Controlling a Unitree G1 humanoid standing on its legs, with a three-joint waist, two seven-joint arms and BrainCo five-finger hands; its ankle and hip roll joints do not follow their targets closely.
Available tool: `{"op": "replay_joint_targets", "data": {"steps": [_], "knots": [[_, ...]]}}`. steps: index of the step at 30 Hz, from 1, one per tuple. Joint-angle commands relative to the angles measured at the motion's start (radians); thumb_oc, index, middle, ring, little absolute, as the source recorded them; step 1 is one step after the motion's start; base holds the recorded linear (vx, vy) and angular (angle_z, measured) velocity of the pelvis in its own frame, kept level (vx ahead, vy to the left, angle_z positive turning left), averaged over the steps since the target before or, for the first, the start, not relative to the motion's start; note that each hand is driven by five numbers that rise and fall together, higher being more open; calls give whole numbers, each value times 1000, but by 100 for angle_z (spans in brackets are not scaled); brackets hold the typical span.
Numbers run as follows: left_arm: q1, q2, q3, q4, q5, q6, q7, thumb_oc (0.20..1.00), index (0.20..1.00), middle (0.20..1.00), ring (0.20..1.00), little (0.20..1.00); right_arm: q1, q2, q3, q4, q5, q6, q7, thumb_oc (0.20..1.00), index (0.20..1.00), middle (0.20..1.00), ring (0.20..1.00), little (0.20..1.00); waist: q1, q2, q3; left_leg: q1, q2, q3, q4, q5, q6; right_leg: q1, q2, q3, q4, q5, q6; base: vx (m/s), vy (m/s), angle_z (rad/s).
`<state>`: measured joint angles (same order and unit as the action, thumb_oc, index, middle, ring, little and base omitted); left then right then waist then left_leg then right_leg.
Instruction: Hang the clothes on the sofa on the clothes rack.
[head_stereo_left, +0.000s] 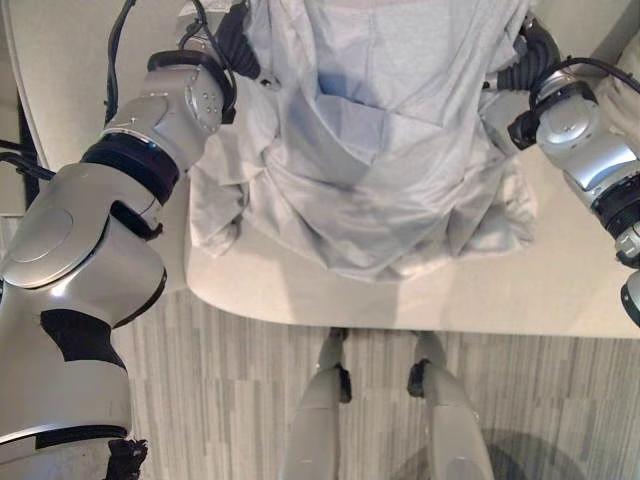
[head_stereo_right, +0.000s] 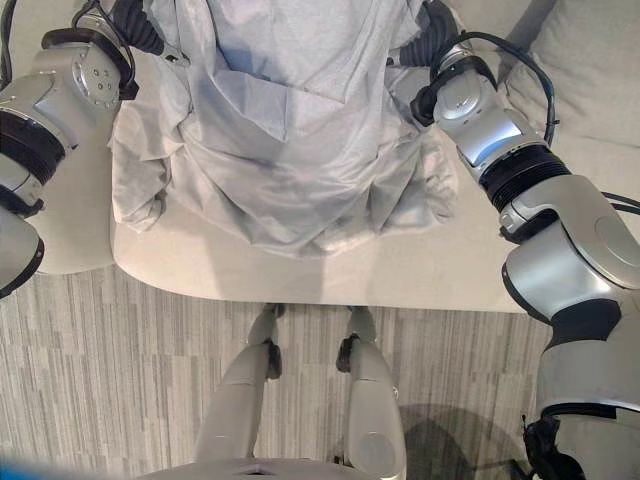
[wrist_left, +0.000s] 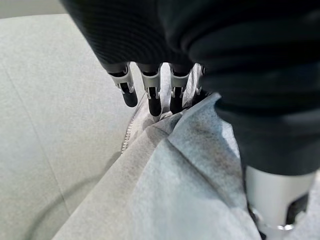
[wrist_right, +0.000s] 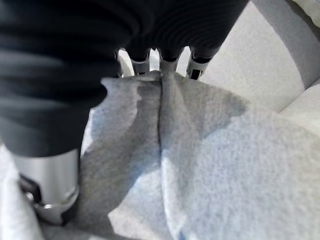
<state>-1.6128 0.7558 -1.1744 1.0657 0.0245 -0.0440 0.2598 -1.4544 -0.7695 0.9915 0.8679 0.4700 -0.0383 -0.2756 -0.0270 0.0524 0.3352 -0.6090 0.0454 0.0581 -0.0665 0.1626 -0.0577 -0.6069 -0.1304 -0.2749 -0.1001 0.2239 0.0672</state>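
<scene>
A light grey garment lies bunched between my two hands, its lower folds resting on the pale sofa seat. My left hand is open at the garment's left upper edge. In the left wrist view its fingers press on a seam of the cloth, with the thumb under the fold. At the right upper edge is my right hand. Its fingers go behind the cloth and the thumb is still spread in front of it.
The sofa's front edge curves just ahead of a striped grey carpet. A sofa cushion lies at the far right.
</scene>
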Motion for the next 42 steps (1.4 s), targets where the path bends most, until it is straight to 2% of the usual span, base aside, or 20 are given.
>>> {"op": "replay_joint_targets", "data": {"steps": [1,2,3,4,17,25,29,30,33,41,42], "knots": [[-99,0,-60,76,50,-16,12,589,589,589,589,589,-167,18,8,6,-32,-95,-8,1000,1000,1000,1000,1000,-10,4,-17,58,-28,27,-21,15,-75,-44,-20,30,13,37,195,0,0,0],[-101,-2,-60,78,52,-17,14,448,448,448,448,448,-169,20,10,7,-32,-95,-7,1000,1000,1000,1000,1000,-12,5,-16,58,-29,28,-21,15,-76,-45,-20,31,13,38,195,0,0,0],[-102,-2,-60,78,54,-15,15,200,200,200,200,200,-170,20,11,5,-29,-96,-8,542,542,542,542,542,-13,5,-16,58,-30,29,-21,15,-75,-46,-19,32,13,39,195,0,0,0],[-105,-4,-60,81,57,-14,16,200,200,200,200,200,-169,21,9,3,-29,-96,-8,200,200,200,200,200,-14,4,-16,57,-29,30,-21,15,-75,-46,-19,32,13,38,195,0,0,0],[-89,-6,-4,66,23,-14,45,200,200,200,200,200,-140,0,-27,-74,-24,-114,-32,200,200,200,200,200,-25,-6,-6,72,-27,31,-21,9,-73,-37,-21,37,13,36,195,0,0,0],[-46,-1,82,11,0,-8,100,200,200,200,200,200,-23,-8,-148,-187,-57,-120,-83,200,200,200,200,200,-18,-3,-5,110,-25,33,-21,-2,-72,6,-19,38,13,24,195,-1,-4,0],[38,-27,224,-60,-21,-7,197,200,200,200,200,200,94,35,-284,-268,-174,-109,-171,200,200,200,200,200,-14,-4,-17,162,-21,34,-21,-19,-69,61,-21,40,13,9,195,1,-20,0],[40,-27,224,-61,-21,-7,198,200,200,200,200,200,97,35,-285,-270,-175,-108,-171,200,200,200,200,200,-14,-4,-17,163,-21,34,-21,-19,-69,62,-21,40,13,8,195,-9,-30,2],[110,-52,334,-125,2,2,301,200,200,200,200,200,183,99,-395,-325,-279,-96,-259,200,200,200,200,200,-10,-8,-38,207,-18,37,-21,-35,-67,112,-23,37,13,-9,195,-7,-26,1],[243,-103,495,-273,87,15,457,200,200,200,200,200,276,183,-495,-419,-497,-49,-380,200,200,200,200,200,-7,-15,-113,311,-14,50,-11,-79,-63,223,-42,29,13,-48,192,28,-13,4],[270,-112,531,-310,96,13,476,200,200,200,200,200,299,193,-514,-435,-545,-39,-394,200,200,200,200,200,-7,-16,-141,339,-12,55,-9,-89,-64,253,-46,24,13,-62,190,49,-14,10]]}}
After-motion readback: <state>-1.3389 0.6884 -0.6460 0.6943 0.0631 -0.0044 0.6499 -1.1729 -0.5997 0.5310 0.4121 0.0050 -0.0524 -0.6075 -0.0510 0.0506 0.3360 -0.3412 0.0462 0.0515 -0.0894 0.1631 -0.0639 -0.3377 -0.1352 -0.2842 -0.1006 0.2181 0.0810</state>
